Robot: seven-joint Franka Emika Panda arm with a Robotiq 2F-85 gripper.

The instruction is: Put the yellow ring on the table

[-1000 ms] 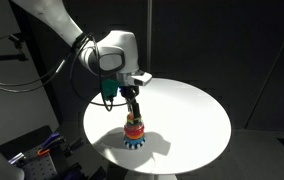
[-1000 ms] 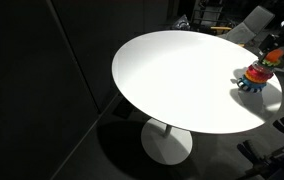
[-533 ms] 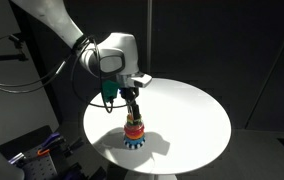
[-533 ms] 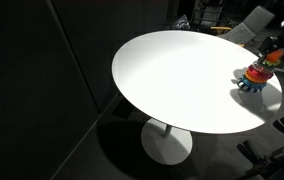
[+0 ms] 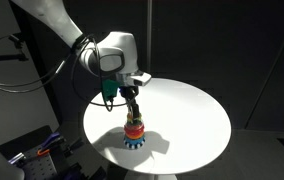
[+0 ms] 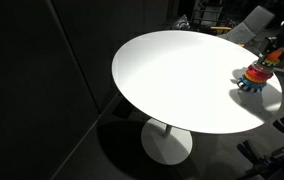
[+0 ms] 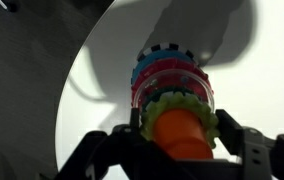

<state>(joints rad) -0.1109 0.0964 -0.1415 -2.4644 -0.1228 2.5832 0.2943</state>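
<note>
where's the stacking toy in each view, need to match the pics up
Exterior view: the stacking toy sits low, just left of centre.
Exterior view: the toy sits at the far right, just above mid-height.
Wrist view: it fills the centre down to the bottom edge, close up.
Shared landmark: the white round table it stands on.

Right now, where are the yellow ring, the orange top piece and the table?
the yellow ring (image 7: pixel 160 103), wrist view, on its scalloped rim.
the orange top piece (image 7: pixel 182 132), wrist view, middle of its rounded face.
the table (image 6: pixel 172 75), in an exterior view, bare middle of its white top.
</note>
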